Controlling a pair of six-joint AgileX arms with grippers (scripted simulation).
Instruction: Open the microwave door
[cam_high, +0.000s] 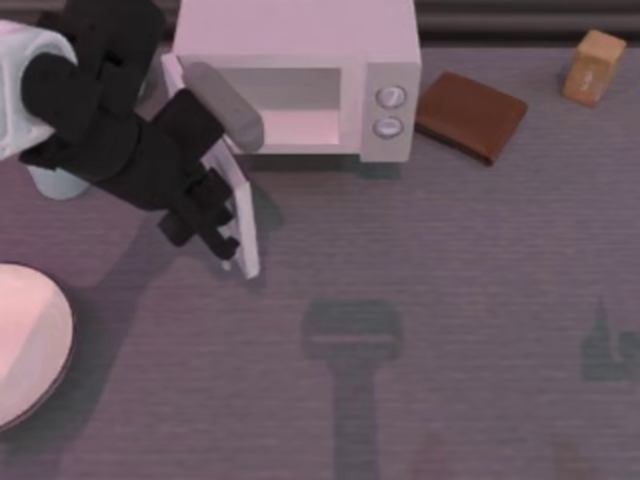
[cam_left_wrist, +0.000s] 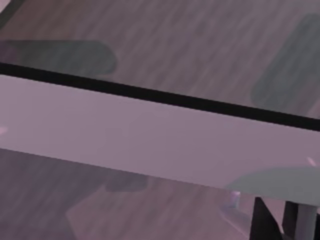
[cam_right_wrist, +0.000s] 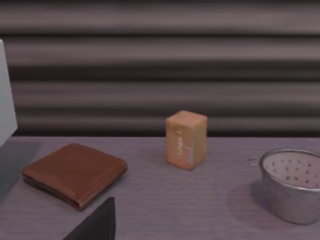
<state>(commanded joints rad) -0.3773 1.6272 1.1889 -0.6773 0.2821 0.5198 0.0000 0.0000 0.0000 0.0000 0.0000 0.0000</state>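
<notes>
The white microwave stands at the back of the table, left of centre, with its cavity showing. Its microwave door is swung far out on its left hinge and points toward the table's front. My left gripper is at the door's free end, at the handle on the panel's left side. In the left wrist view the door crosses as a white band, and my left gripper shows dark at the edge. My right gripper is parked off to the right, outside the top view.
A brown wallet lies right of the microwave. An orange box stands at the back right. A metal colander sits to the right of it. A round pale plate lies at the left edge.
</notes>
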